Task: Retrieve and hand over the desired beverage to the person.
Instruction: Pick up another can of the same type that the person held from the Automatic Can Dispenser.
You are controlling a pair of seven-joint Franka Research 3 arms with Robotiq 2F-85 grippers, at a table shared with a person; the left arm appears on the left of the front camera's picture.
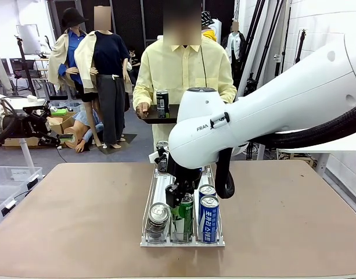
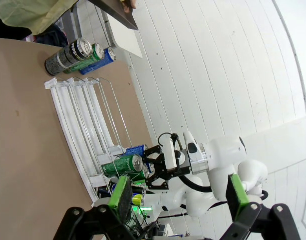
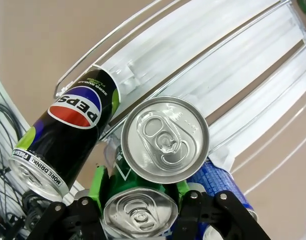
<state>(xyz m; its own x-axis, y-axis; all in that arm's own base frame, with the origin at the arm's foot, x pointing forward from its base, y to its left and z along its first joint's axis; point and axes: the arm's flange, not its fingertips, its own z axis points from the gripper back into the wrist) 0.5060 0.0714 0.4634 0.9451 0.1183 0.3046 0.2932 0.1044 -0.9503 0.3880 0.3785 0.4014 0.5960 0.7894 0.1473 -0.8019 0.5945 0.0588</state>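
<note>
Right arm (image 1: pixel 294 99): glossy white shell, rounded joints, black "FRA" lettering (image 1: pixel 202 129), thick black ribbed cable (image 1: pixel 317 135).
Left gripper (image 2: pixel 177 192): black frame, green pads (image 2: pixel 121 192).
Person (image 1: pixel 183 75): loose pale-yellow button shirt, long sleeves.

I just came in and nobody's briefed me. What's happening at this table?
The right end effector is down in the wire rack, shut on the green can in its middle lane. The left end effector is open, holding nothing. Across the table the person holds a tray with a dark can on it.
</note>
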